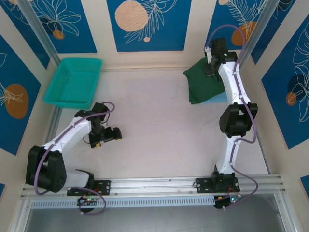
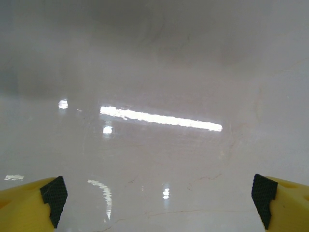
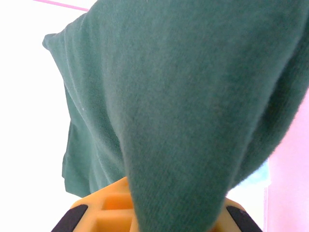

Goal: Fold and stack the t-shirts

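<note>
The soft dark green cloth t-shirt [image 1: 203,84] is hanging from my right gripper over the far right corner of the pale table [image 1: 159,135], partly covering the folded light sky-blue t-shirt [image 1: 219,98] beneath. Your right gripper [image 1: 210,67] is clamping a fold of the green cloth, which is draping limp around it. It's light, floppy stuff, so I'm judging a hem or shoulder edge the surest hold. Your left gripper [image 1: 112,134] is hovering wide open over bare table, well apart from the teal plastic mesh basket [image 1: 67,102].
</note>
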`<state>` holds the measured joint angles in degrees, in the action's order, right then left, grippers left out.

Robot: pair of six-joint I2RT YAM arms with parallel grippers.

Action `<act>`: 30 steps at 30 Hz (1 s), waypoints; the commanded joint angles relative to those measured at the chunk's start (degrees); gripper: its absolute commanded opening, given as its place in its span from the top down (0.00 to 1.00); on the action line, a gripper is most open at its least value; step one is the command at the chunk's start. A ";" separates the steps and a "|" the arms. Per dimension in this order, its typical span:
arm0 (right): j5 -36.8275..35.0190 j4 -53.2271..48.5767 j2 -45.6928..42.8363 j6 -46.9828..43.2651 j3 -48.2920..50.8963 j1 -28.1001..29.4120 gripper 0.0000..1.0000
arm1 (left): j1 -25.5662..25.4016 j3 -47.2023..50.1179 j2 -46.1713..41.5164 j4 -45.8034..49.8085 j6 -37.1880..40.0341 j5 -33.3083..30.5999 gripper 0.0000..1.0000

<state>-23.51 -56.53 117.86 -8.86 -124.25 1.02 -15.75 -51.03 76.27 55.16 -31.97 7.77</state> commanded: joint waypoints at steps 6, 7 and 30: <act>2.02 4.29 3.59 -1.53 -0.27 -5.23 1.00 | 0.72 0.75 1.84 2.13 1.31 -1.04 0.00; 1.98 4.61 4.88 -1.77 -0.88 -5.94 1.00 | 0.72 0.65 2.01 2.30 1.30 -1.24 0.00; -16.30 5.71 22.70 19.44 -20.45 -15.29 0.18 | 0.34 -3.46 4.19 8.30 2.84 -5.05 0.00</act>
<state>-37.93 -49.56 145.16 2.02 -144.92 -15.09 -15.64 -52.62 80.82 61.19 -29.80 2.85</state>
